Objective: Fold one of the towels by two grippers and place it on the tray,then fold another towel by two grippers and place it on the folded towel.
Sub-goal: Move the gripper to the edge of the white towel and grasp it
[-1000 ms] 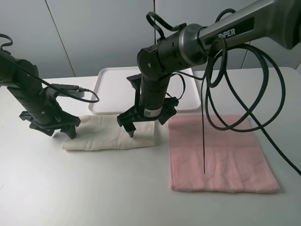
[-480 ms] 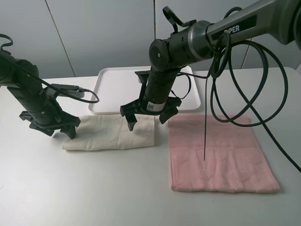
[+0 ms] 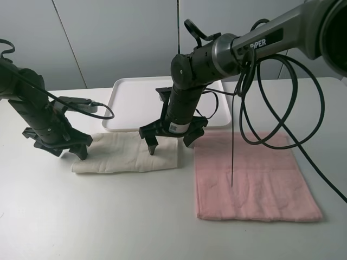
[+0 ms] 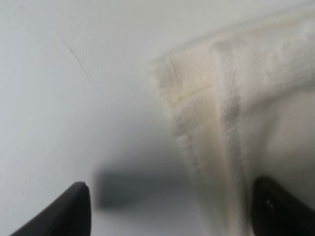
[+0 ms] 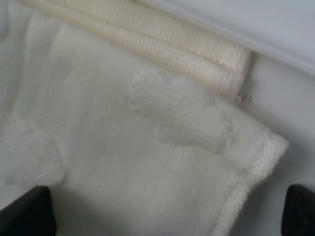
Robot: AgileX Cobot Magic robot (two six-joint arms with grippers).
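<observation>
The cream towel (image 3: 122, 153) lies folded into a long strip on the table in front of the tray (image 3: 135, 100). My left gripper (image 3: 66, 149) is open over the strip's left end; in the left wrist view its jaws (image 4: 177, 216) straddle the towel's corner (image 4: 221, 108). My right gripper (image 3: 170, 145) hangs open just above the strip's right end, and the right wrist view shows the cream towel (image 5: 138, 162) between its spread fingertips (image 5: 24, 211). The pink towel (image 3: 249, 176) lies flat to the right. Neither gripper holds anything.
The right arm's black cable (image 3: 233, 157) dangles over the pink towel. The tray holds nothing and stands just behind the cream towel. Bare white table (image 3: 108, 216) runs along the front.
The right arm's wrist has swung right and its gripper has dropped lower over the cream towel's right end. The left arm and both towels have stayed still.
</observation>
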